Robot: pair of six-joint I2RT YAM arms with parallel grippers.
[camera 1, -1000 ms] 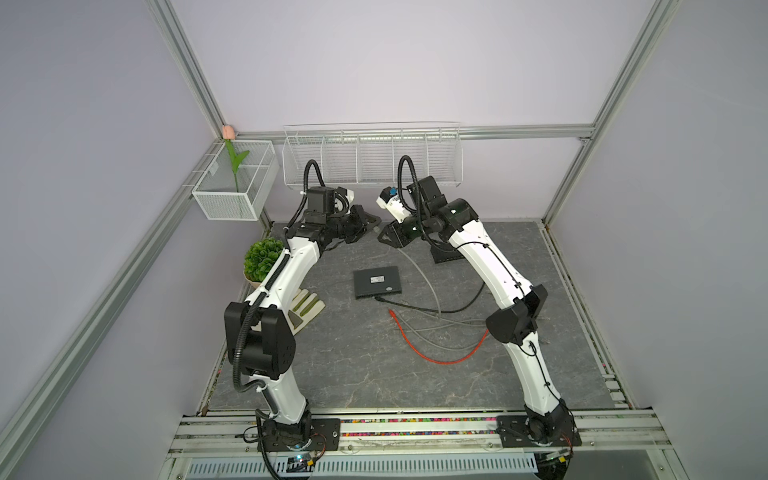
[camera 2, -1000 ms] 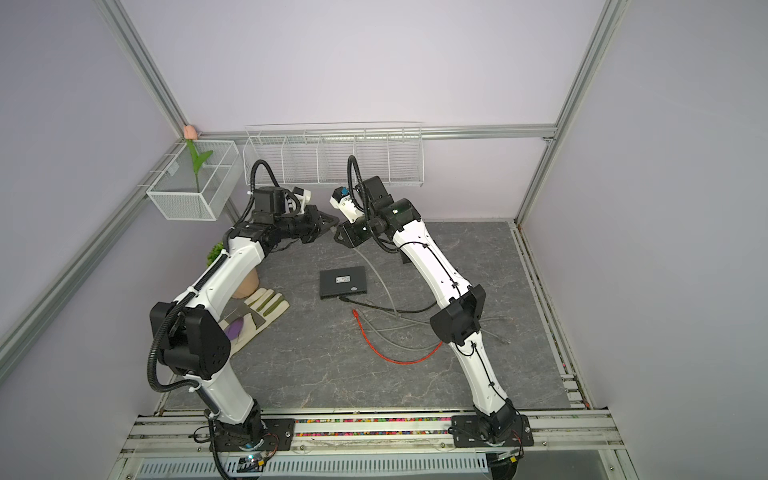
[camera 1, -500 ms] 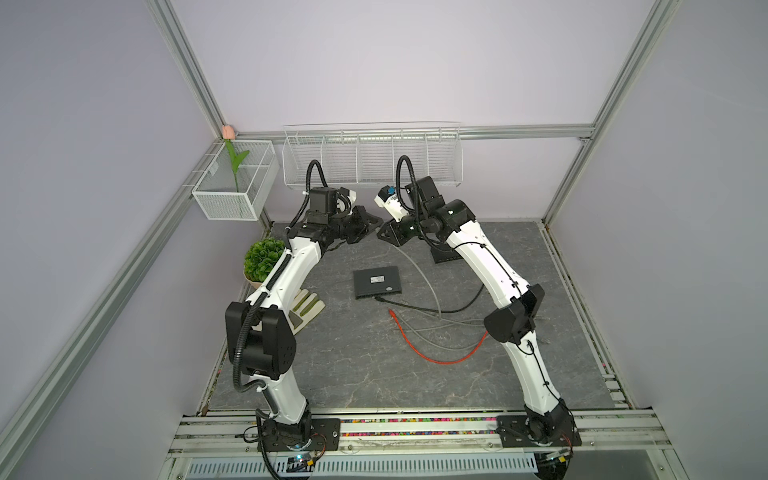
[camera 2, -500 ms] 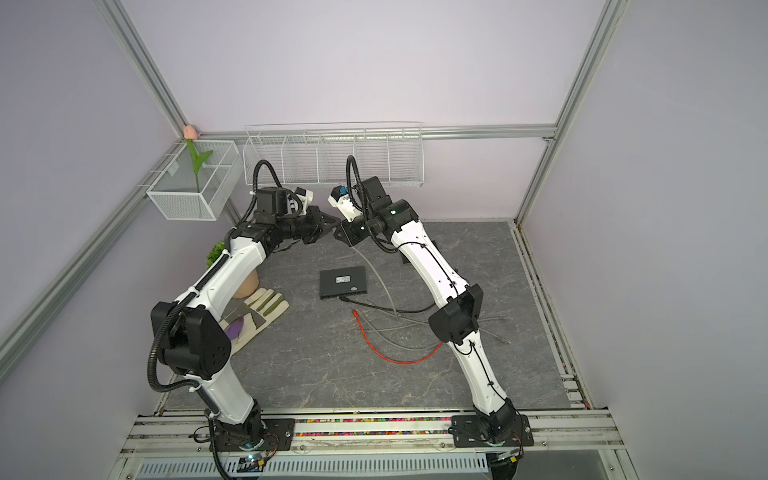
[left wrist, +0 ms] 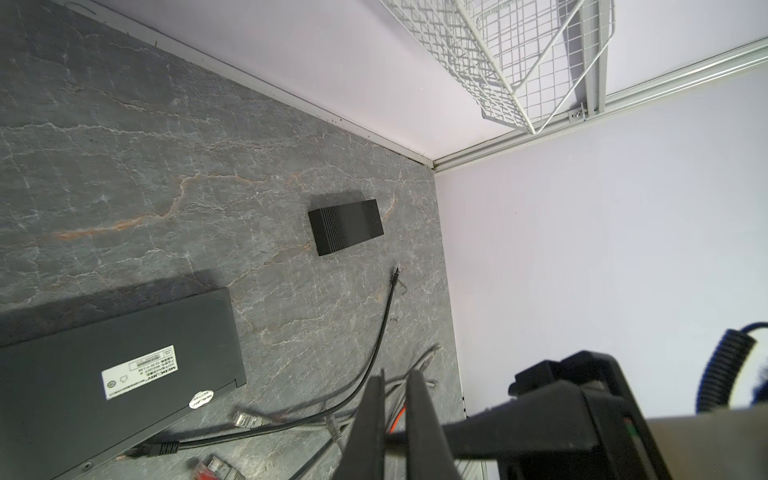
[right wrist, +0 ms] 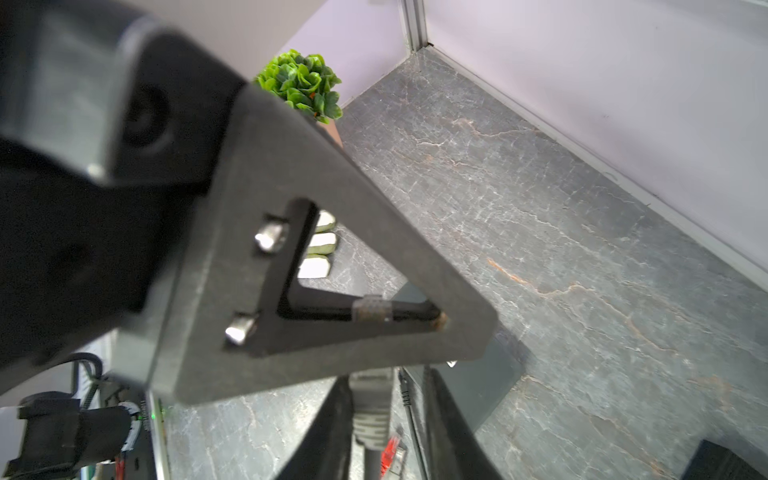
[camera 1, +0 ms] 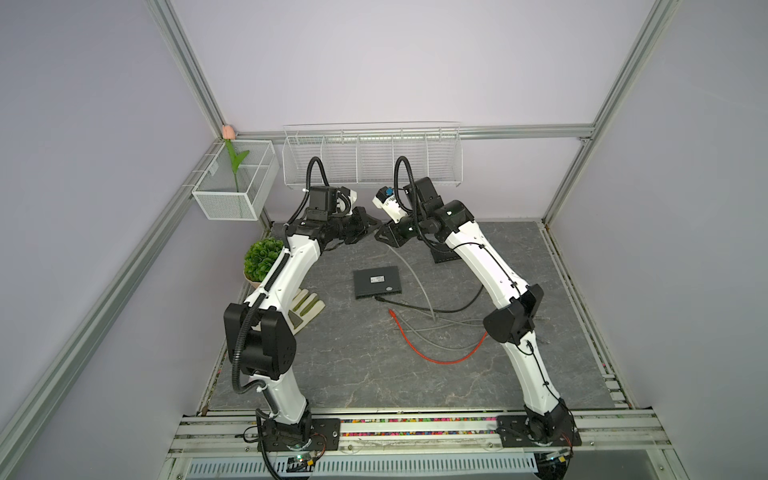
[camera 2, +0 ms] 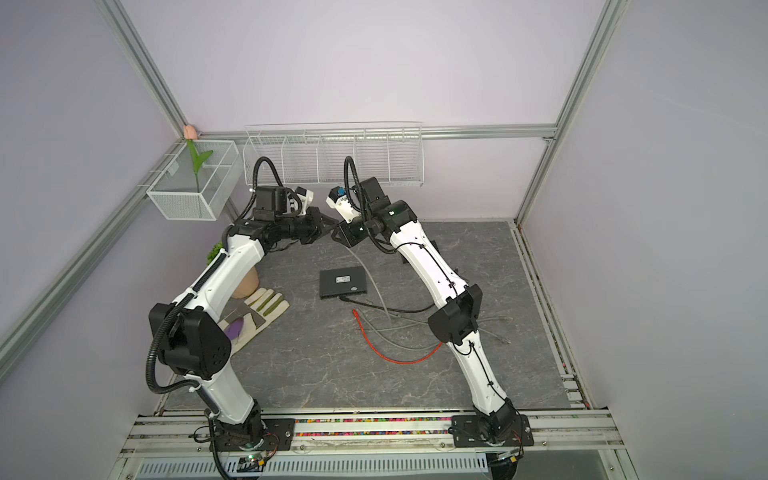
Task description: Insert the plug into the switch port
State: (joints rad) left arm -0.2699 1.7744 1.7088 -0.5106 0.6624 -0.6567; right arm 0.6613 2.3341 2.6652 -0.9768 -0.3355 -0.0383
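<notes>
On the switch [left wrist: 62, 353] | white label [left wrist: 139, 376] | reads MERCURY | rest illegible

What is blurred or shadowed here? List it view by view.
Right wrist view: the left gripper, close to the lens, is soft, most at its dark body; the grey plug is sharper. Left wrist view: the switch casts a soft shadow on the tabletop. In both top views: even, soft light.

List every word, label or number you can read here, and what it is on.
"MERCURY": white label on the switch.
Fine print on that label: too small to read.
Round sticker on the switch: too blurred to read.
</notes>
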